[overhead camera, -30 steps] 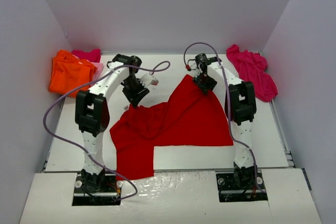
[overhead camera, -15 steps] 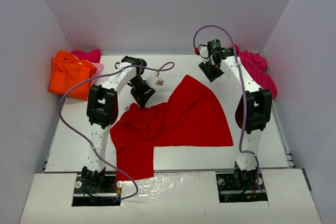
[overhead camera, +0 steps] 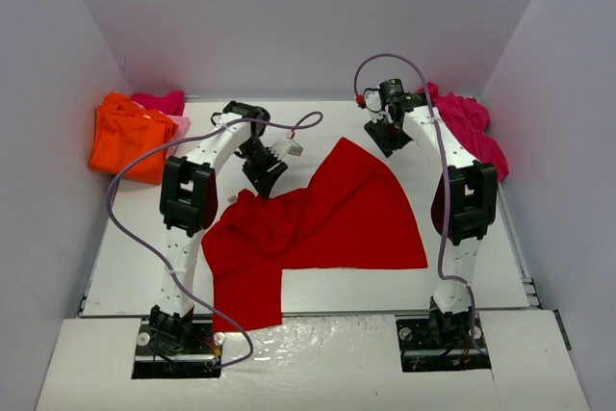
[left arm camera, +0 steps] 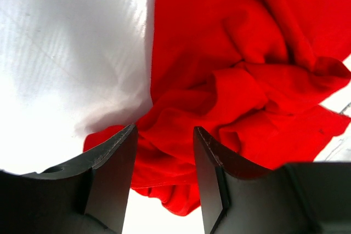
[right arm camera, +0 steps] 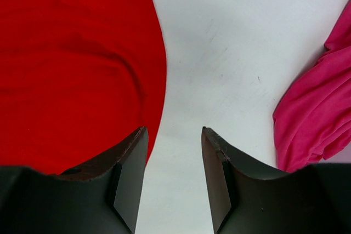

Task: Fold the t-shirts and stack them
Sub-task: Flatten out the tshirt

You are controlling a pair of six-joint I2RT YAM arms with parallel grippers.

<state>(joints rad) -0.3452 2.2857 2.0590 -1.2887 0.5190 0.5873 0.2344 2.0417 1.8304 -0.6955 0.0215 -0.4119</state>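
Note:
A red t-shirt (overhead camera: 327, 218) lies partly folded mid-table, bunched at its left end, with one part hanging toward the near edge. My left gripper (overhead camera: 262, 180) hovers open over the bunched left end (left arm camera: 219, 53); red cloth shows between and below its jaws, not pinched. My right gripper (overhead camera: 388, 141) stands open over bare table just past the shirt's far curved edge (right arm camera: 71, 53), with nothing between its fingers. A crumpled pink t-shirt (overhead camera: 467, 127) lies at the back right. A folded orange t-shirt (overhead camera: 125, 137) sits at the back left on a magenta one (overhead camera: 159, 101).
White walls enclose the table (overhead camera: 366, 286) on the left, back and right. The pink shirt (right arm camera: 312, 113) lies close to the right of my right gripper. Purple cables loop from both arms above the cloth.
My right gripper rose higher near the red shirt's far edge. The shirt's flap now lies flat. My left gripper shifted slightly to the right and down.

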